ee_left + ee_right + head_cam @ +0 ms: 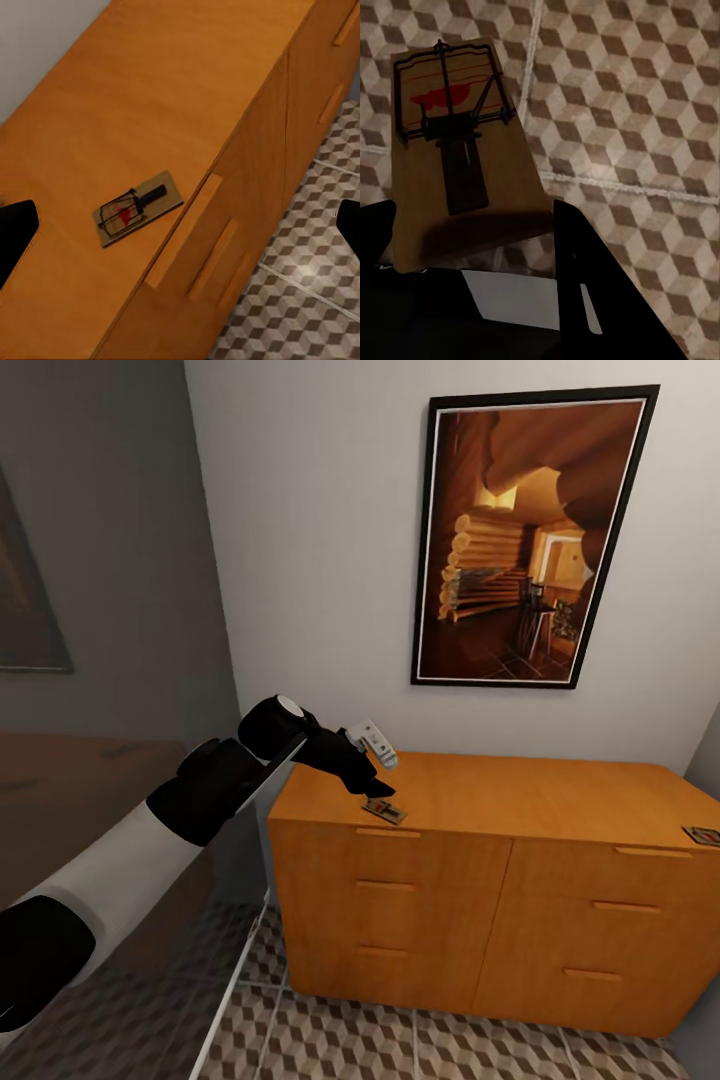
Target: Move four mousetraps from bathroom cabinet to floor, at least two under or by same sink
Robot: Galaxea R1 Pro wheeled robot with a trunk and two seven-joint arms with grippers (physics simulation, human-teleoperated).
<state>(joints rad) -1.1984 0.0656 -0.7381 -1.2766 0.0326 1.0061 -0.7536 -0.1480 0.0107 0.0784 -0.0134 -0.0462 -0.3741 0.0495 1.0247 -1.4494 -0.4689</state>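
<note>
On top of the long orange-brown wooden cabinet (480,800), near its front edge, a flat tan mousetrap (384,812) lies directly under our left gripper (378,792), jaws spread wide. Our right gripper (472,247) clamps a second tan mousetrap (461,172) above the cube-patterned tile floor (645,112).

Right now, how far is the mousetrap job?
None visibly placed on the cube-patterned tile floor. In hand: the right gripper holds one flat tan mousetrap. Left: the open left gripper hovers over a second trap on the orange-brown wooden cabinet; a third lies at its far end.
</note>
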